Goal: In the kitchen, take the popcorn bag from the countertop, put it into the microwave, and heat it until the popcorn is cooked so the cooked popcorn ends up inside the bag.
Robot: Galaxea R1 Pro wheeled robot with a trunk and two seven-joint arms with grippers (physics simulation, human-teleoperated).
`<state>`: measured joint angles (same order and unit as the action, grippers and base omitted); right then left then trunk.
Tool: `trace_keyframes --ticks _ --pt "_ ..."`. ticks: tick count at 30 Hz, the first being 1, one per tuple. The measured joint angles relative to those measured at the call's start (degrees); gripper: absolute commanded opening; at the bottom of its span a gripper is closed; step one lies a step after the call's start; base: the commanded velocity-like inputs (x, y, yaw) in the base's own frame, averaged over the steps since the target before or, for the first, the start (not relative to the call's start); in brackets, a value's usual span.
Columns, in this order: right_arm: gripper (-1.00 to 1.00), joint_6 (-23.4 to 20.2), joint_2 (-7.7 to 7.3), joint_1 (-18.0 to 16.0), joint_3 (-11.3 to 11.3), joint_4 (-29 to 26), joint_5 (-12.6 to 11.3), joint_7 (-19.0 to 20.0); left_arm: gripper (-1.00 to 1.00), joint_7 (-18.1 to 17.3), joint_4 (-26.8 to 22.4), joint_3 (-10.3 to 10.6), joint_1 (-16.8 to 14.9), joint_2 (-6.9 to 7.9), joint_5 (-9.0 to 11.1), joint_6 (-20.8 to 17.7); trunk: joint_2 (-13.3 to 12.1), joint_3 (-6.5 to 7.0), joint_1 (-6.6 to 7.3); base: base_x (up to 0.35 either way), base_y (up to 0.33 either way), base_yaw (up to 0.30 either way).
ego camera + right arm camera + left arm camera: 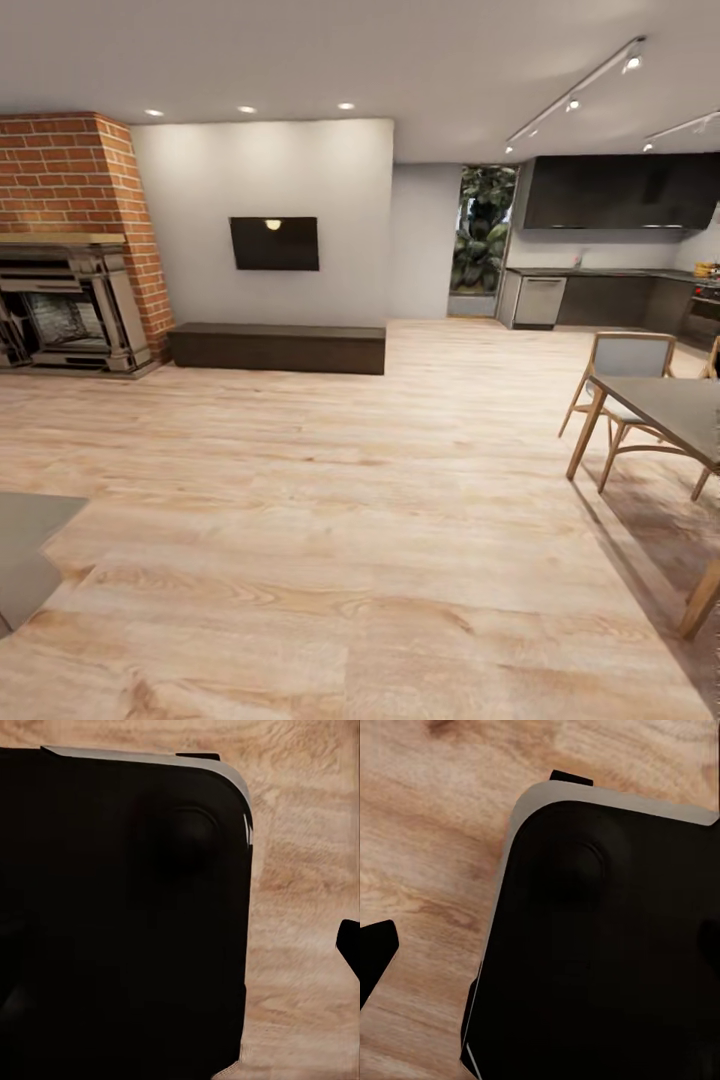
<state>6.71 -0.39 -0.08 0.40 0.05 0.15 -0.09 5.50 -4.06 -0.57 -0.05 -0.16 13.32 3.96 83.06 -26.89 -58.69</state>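
Jaws: can't tell if open or closed on either arm. Both wrist views look down at the robot's dark base point(600, 960) over pale wood floor point(427, 855), w/ just a dark fingertip sliver at each frame edge; nothing seen held.

Step in hand, I'd judge: transit, robot is in the living area, not yet in the kitchen point(610, 250). Brick fireplace point(70, 250) far left, wall TV point(274, 243) and low bench point(277, 347) ahead, dining table point(670, 405) w/ chairs near right.

Kitchen sits far right: dark cabinets, grey worktop point(600, 272). Popcorn bag and microwave too small/hidden to pick out; presumably over there, well apart from both arms.

Next move calls for driving fwd-right, skirting the table's left side, then facing the worktop.
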Motion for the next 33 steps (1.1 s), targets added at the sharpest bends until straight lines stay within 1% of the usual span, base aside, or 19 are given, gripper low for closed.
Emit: trace_keyframes --ticks 5,33 --pt "1.0 0.0 -0.09 0.0 0.1 0.0 0.1 0.0 1.0 -0.1 0.0 0.1 0.0 0.02 0.1 -0.4 0.0 0.0 0.0 0.328 0.0 -0.067" --pt "1.0 -0.2 -0.1 0.0 0.2 0.0 0.2 0.0 1.0 0.0 0.0 0.1 0.0 0.0 0.0 -0.4 0.0 0.0 0.0 0.328 0.0 -0.001"
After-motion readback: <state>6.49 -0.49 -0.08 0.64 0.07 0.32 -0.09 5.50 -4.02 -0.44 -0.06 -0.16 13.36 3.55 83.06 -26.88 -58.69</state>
